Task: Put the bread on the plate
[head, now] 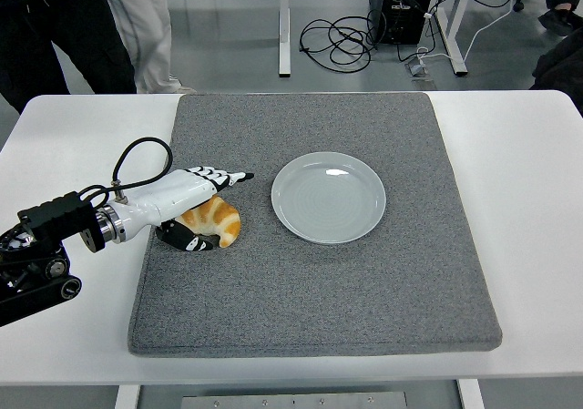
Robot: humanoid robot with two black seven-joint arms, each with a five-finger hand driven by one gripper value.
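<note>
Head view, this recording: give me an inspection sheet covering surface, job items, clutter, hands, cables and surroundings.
Surface: white table with a grey mat covering its middle.
Job's things: croissant on the mat's left part, left of the plate; the plate is empty.
Clutter: nothing seen.
Hands: left hand is over the croissant, fingers extended above it and thumb below; a closed grasp is not evident. Right hand not in view.
Cables: a black cable loop on the left wrist; a coil of cables on the floor beyond the table.
Surroundings: people's legs at top left, desk legs behind.
</note>
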